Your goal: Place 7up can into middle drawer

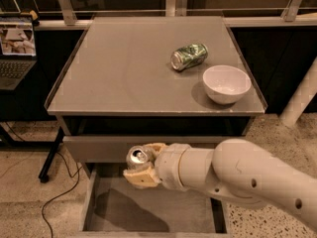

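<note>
The gripper (141, 164) hangs in front of the worktop (119, 73), just below its front edge and a bit left of the middle. Its jaws are pinching the 7up can (138, 156), one from the back and one from the front. The can's silver top faces up and toward the left. The big white arm (242, 180) comes in from the right side, below the front right corner of the worktop.

Under the can, the middle drawer (190, 213) is pulled out. Its flat grey floor is bare, with a dark shadow on the left part. Low walls run down its left and right sides. The can seems to be over the back left part of the drawer, but it is hard to tell how high above the floor it is. Just behind the gripper is a shut grey drawer front (94, 148).

On the worktop, a shiny green can (189, 56) lies on its side near the right edge. A white bowl (227, 84) sits near the front right corner, close to the green can but not touching it. The left half of the worktop has lots of open room.

A laptop (17, 48) sits off past the left edge.
</note>
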Controlling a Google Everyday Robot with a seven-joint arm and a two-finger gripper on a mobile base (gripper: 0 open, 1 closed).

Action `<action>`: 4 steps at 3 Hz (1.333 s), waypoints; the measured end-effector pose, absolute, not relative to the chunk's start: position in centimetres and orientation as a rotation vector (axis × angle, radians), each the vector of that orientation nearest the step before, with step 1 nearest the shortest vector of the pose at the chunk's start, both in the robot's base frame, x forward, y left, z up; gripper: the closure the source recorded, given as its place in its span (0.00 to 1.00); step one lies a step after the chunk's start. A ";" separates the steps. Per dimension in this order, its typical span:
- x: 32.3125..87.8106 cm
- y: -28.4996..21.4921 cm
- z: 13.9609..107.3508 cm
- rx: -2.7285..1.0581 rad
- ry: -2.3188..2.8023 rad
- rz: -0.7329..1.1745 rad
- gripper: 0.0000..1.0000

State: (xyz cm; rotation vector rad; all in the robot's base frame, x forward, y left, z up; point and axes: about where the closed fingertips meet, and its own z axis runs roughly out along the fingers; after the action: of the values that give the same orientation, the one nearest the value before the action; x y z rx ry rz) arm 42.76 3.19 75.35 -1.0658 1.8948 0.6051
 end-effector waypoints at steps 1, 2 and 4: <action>43.0 2.5 71.8 -1.022 1.919 0.602 1.00; 42.8 2.1 68.5 -1.007 1.936 0.648 1.00; 42.3 1.9 65.6 -1.004 1.976 0.675 1.00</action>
State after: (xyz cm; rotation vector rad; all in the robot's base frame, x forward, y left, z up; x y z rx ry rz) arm 42.34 1.92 65.55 -1.0036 1.9755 0.6754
